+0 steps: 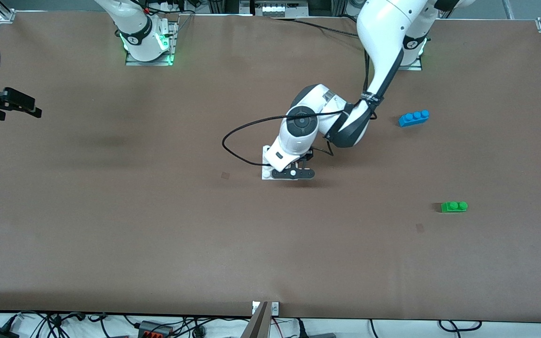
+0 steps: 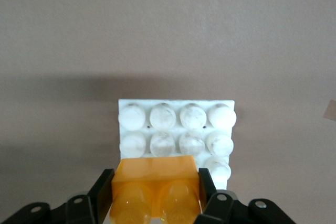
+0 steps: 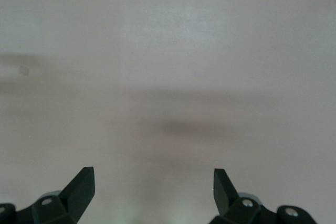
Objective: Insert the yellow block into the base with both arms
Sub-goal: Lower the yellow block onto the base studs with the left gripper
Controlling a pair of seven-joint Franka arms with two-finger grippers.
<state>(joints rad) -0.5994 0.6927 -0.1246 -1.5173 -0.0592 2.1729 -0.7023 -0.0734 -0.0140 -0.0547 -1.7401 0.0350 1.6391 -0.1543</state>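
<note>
Brown table point(image 1: 158, 225) laid out wide, and the left arm point(image 1: 383, 42) reaches down to its middle, where the left claw point(image 2: 156, 195) pinches the yellow block point(image 2: 155, 190) right over the white base point(image 2: 176, 124), block covering part of its studs. The right claw point(image 3: 154, 184) waits spread wide over bare table at the right arm's end. Blue brick point(image 1: 413, 118) and smaller green brick point(image 1: 454, 206) sit toward the left arm's end, green nearer the front camera.

Yellow block point(image 2: 153, 190): orange-yellow two-stud brick, clamped in the left claw point(image 2: 156, 195), hanging above one edge of the base.
Base point(image 2: 176, 129): white studded square plate, flat at mid-bench.
</note>
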